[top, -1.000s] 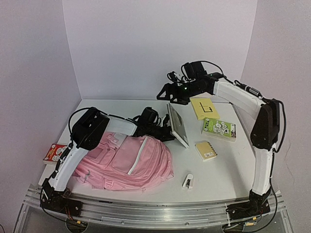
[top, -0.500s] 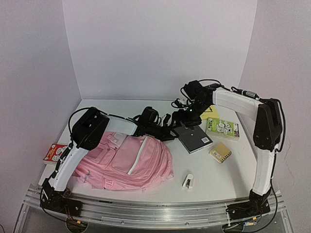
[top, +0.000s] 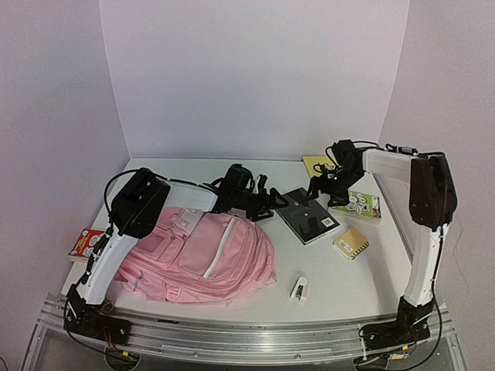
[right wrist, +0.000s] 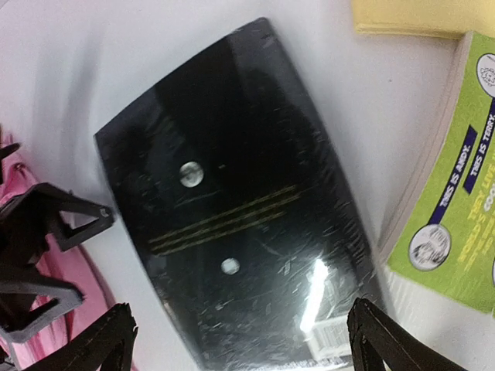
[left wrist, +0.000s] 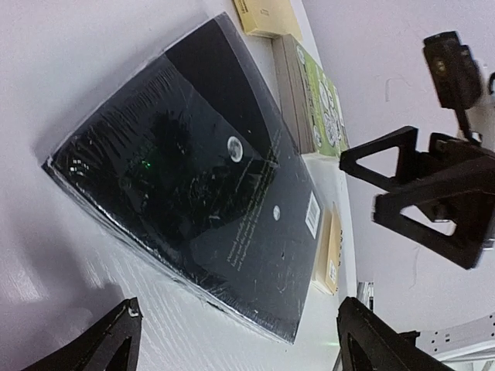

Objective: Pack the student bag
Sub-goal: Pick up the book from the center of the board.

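- Student bag (top: 205, 251): 1, pink, lying flat at near-left of table (top: 232, 170), white trim strip down its front. No writing readable on it.
- Bag's far-left part hidden under left arm, which runs across its top edge.
- Left gripper (left wrist: 238, 309): just past bag's far-right corner, fingers spread wide, nothing betw. them. It faces the black book (top: 308, 215).
- Black book: 1, flat on table, glossy shrink-wrap, lying betw. the 2 grippers. White barcode label at one corner; fine print beside it too small to read. Rt wrist view shows faint yellow lines across cover.
- Right gripper (right wrist: 241, 309): over far-right side of black book, fingers wide apart, holding nothing.
- Green book (right wrist: 456, 185): 1, just beside black book on the rt. Reads "THIS IS ANDY." and "THIS IS TERRY."; round cartoon pics; cut off by frame edge.
- Yellow pad (top: 315, 164): 1, far side, partly behind right arm.
- Small yellow spiral notebook (top: 350, 242): 1, near-right of black book, white label unreadable.
- White item (top: 299, 289): 1, small, near front edge; can't tell what it is.
- Red pack (top: 85, 242): 1, at table's left edge, partly hidden by left arm, print illegible.
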`<state>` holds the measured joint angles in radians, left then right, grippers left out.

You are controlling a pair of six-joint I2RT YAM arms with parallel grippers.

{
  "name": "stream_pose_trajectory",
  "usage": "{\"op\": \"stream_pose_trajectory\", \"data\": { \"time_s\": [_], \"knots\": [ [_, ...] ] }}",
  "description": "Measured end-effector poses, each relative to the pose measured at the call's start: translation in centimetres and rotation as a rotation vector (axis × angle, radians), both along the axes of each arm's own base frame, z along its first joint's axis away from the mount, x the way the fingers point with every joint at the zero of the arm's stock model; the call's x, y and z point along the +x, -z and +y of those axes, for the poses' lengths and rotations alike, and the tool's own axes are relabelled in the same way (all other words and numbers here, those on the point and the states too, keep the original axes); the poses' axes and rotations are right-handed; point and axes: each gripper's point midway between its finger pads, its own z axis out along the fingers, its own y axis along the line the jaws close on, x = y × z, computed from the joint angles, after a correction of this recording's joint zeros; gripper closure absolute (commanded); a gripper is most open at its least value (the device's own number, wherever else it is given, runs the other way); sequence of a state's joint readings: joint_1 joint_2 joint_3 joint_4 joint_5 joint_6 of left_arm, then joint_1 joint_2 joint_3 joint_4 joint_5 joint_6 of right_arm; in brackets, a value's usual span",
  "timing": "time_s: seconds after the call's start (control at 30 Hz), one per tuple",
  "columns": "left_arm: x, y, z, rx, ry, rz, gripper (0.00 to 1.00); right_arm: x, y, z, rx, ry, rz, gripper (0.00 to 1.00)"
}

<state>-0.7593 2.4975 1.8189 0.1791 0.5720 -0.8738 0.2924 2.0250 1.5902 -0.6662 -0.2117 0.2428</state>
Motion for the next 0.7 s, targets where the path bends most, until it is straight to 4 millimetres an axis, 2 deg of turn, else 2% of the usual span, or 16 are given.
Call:
{"op": "stream_pose_trajectory", "data": {
  "time_s": [0.07,0.17,0.27,0.37,0.47,0.6,0.7],
  "knots": [
    [0.8,-0.5,-0.3,0.007,-0.026,0.002,0.19,0.9,1.8,-1.3,-0.006,0.025,0.022,0.08],
    [1.8,-1.0,-0.7,0.011,-0.053,-0.003,0.23,0.9,3.8,-2.0,0.010,0.039,0.074,0.08],
    [2.4,-0.6,-1.0,0.014,-0.068,0.007,0.28,0.8,4.1,-2.0,0.020,0.039,0.087,0.08],
    [2.6,1.0,-1.1,0.032,-0.077,0.031,0.32,0.5,4.7,-2.1,0.018,0.031,0.091,0.09],
    [2.9,1.1,-1.5,0.038,-0.084,0.029,0.33,-0.6,5.9,-2.6,-0.004,0.022,0.109,0.09],
    [3.2,1.3,-1.8,0.055,-0.100,0.026,0.39,-2.3,6.2,-3.9,-0.058,0.027,0.113,0.10],
    [3.1,1.5,-1.9,0.070,-0.109,0.029,0.47,-3.3,6.1,-3.2,-0.008,0.025,0.147,0.16]
  ]
}}
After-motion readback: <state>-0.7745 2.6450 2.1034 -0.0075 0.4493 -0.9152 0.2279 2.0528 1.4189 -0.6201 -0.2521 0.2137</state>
